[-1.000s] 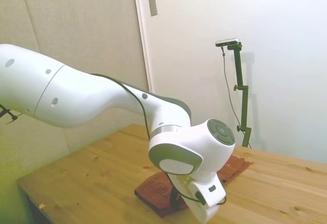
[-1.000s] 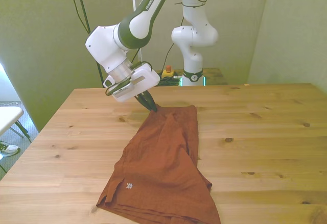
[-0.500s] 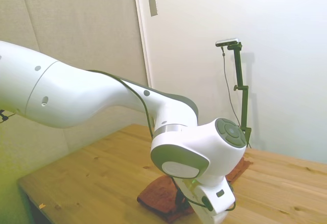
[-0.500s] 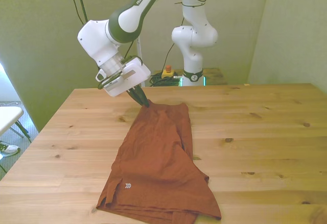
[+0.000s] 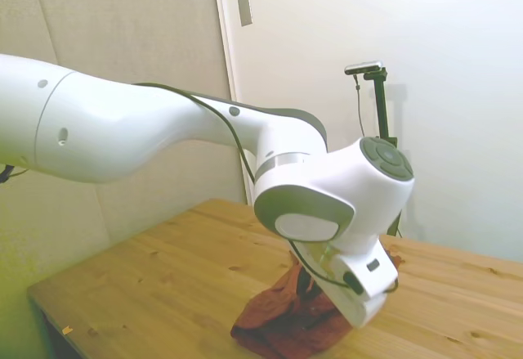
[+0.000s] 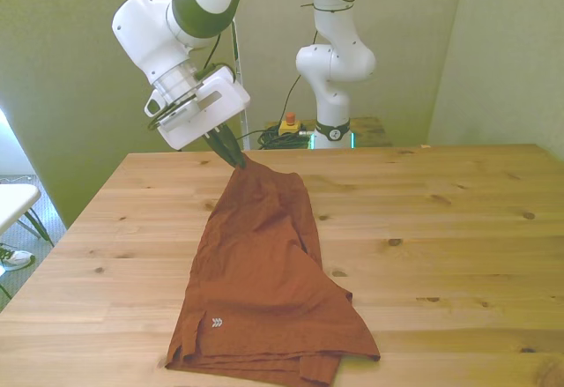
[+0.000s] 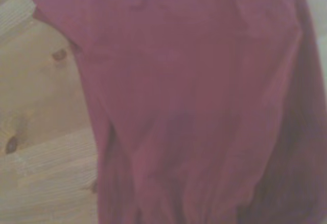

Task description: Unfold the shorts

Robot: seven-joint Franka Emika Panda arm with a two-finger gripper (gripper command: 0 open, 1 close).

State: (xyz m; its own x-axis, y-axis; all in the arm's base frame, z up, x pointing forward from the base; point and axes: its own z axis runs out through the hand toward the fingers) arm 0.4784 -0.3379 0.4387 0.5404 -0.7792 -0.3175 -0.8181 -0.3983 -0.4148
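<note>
Front view gives the plainest look at my claw (image 6: 234, 157): its two dark fingers are pressed together on a far corner of the shorts (image 6: 264, 272), pinching a small peak of rust-brown cloth and holding it a little above the worktop (image 6: 458, 228). From that pinched corner the fabric slopes down and spreads toward the near edge of the worktop, where most of it lies flat and wrinkled. A small pale logo (image 6: 217, 322) shows near the hem at the front view's left, and at the near edge, toward the front view's right, a strip of cloth is turned under itself. The garment sits on the front view's left half of the wood, and the cloth is narrow by my claw and wide at the hem. From the side view my dark fingers show at the cloth beside my arm's white wrist; below it the shorts (image 5: 286, 322) hang bunched into a dark red heap whose lower part rests on the worktop (image 5: 147, 285). The wrist view is blurred, filled mostly by the shorts (image 7: 194, 106), with a strip of pale knotted worktop (image 7: 41, 132) beside the cloth.
</note>
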